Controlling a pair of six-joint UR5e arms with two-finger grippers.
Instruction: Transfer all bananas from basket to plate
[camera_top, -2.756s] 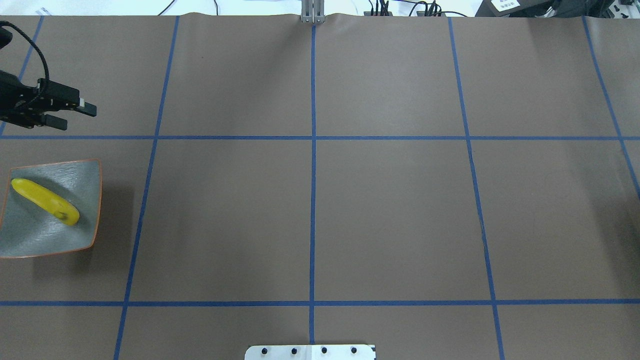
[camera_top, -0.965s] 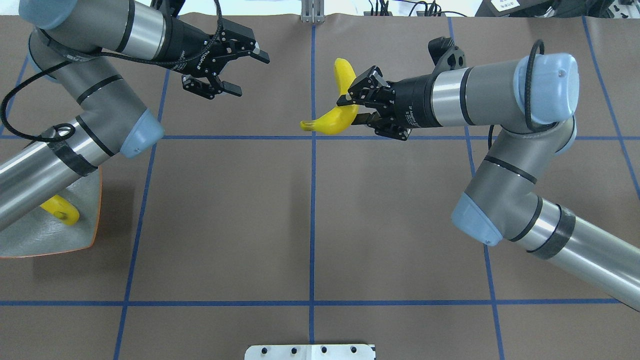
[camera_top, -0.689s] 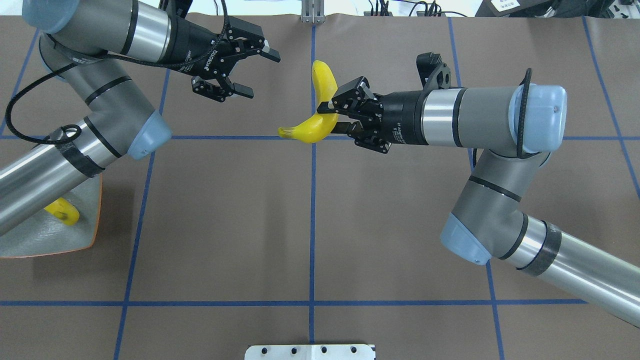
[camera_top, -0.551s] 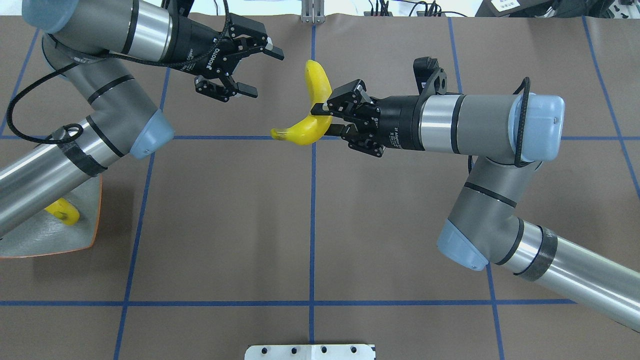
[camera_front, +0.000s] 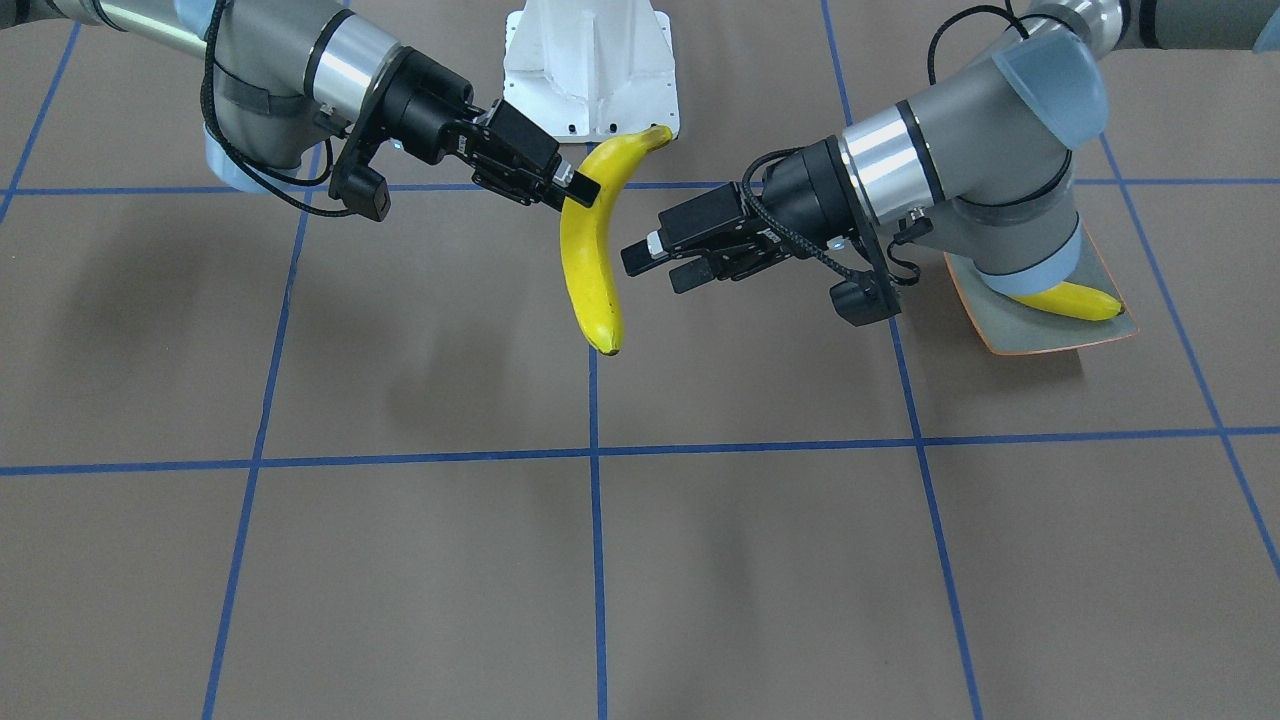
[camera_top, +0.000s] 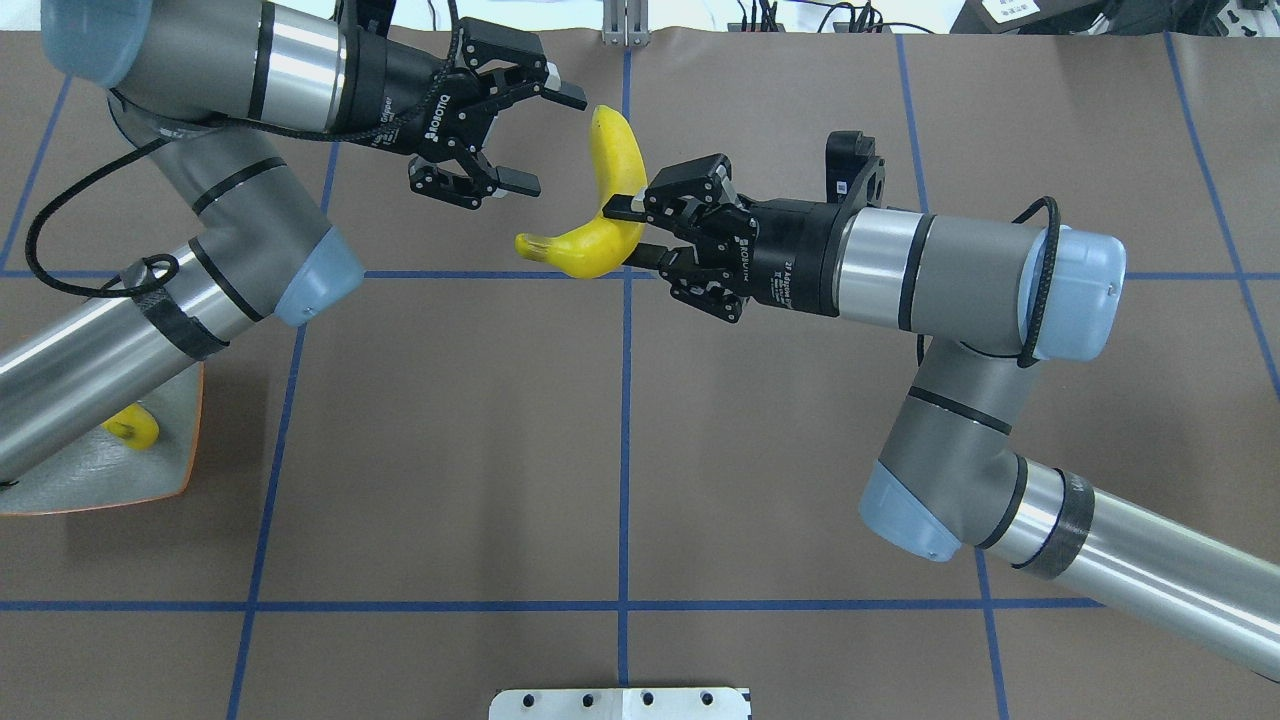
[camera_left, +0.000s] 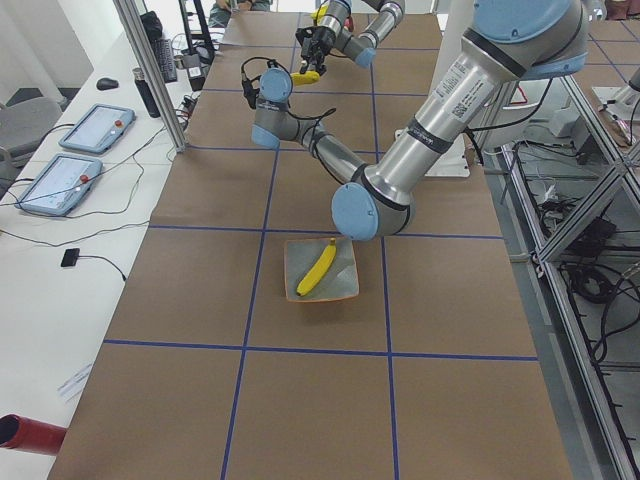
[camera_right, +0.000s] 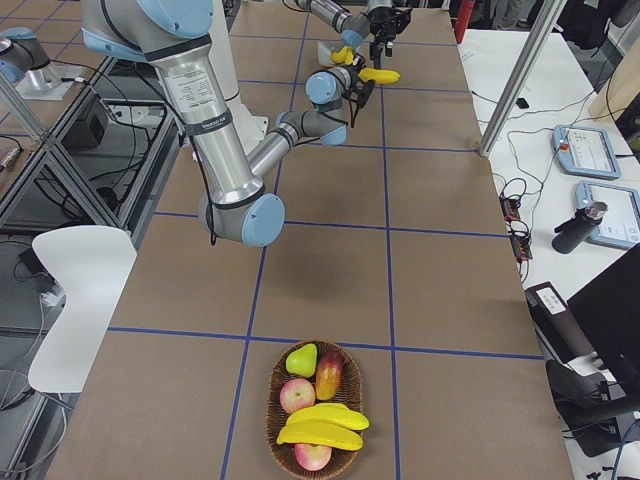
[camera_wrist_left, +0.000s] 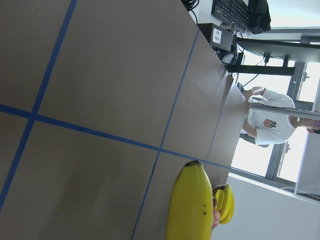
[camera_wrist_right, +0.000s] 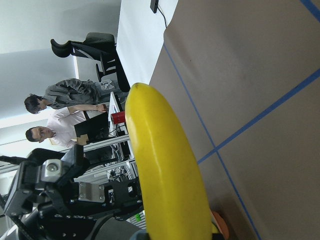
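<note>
My right gripper (camera_top: 625, 228) is shut on a yellow banana (camera_top: 603, 200) and holds it in the air over the far middle of the table. The banana hangs curved, its lower tip (camera_front: 607, 345) free. My left gripper (camera_top: 545, 140) is open just beside the banana, not touching it. In the left wrist view the banana (camera_wrist_left: 192, 205) fills the lower edge. The plate (camera_top: 165, 480) sits at the table's left edge with one banana (camera_top: 130, 428) on it, partly under my left arm. The basket (camera_right: 272, 400) holds two bananas (camera_right: 320, 425).
The basket also holds a pear (camera_right: 301, 358), a mango (camera_right: 329, 373) and apples (camera_right: 296, 395). The robot's white base (camera_front: 590, 60) stands behind the grippers. People stand beyond the table's ends. Blue tape lines grid the brown table.
My right arm has carried the banana leftward toward the centre line. My left arm has swung in from the left edge, and its open gripper has closed in on the banana.
</note>
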